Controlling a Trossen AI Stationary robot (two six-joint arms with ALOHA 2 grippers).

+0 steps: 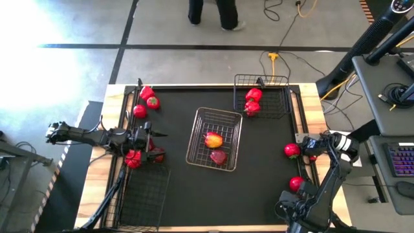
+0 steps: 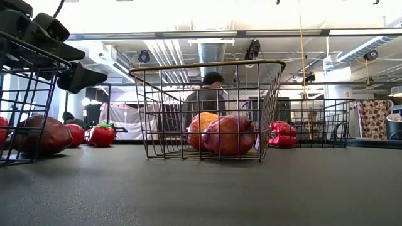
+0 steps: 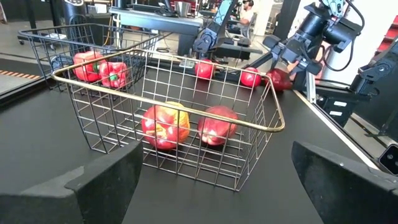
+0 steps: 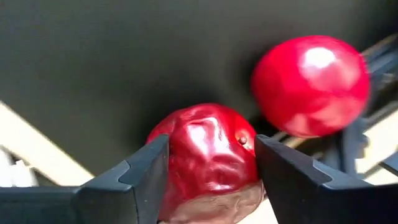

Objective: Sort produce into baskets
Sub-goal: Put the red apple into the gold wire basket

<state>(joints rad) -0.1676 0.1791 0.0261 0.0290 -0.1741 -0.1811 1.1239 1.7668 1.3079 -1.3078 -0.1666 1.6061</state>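
Silvery rectangular wire-mesh basket (image 1: pixel 214 137) at centre of the high view holds two items: a yellow-red apple (image 1: pixel 213 140) and a dark red apple (image 1: pixel 218 156), close together, glossy and rounded.

Black wire basket (image 1: pixel 262 96) at upper right of the high view holds two bright red lobed bell peppers (image 1: pixel 252 101). Second black wire basket (image 1: pixel 143 194) at lower left; contents cannot be told from above.

Loose on the dark matte surface (image 1: pixel 259 181): a pepper and two round red tomatoes (image 1: pixel 145 101) at upper left; a red pepper (image 1: pixel 134 158) and another red item beside the left gripper (image 1: pixel 154 134); two round red tomatoes (image 1: pixel 292 150) at right and lower right, near the wooden edge.

Left gripper sits at left of the silvery basket, its fingers spread wide with nothing between them.

Right gripper (image 4: pixel 211 163) is at the right edge of the surface, its two dark fingers pressed against both sides of a dark red, wrinkled-skinned apple (image 4: pixel 208 158). A smooth shiny tomato (image 4: pixel 311 84) lies just beside it.
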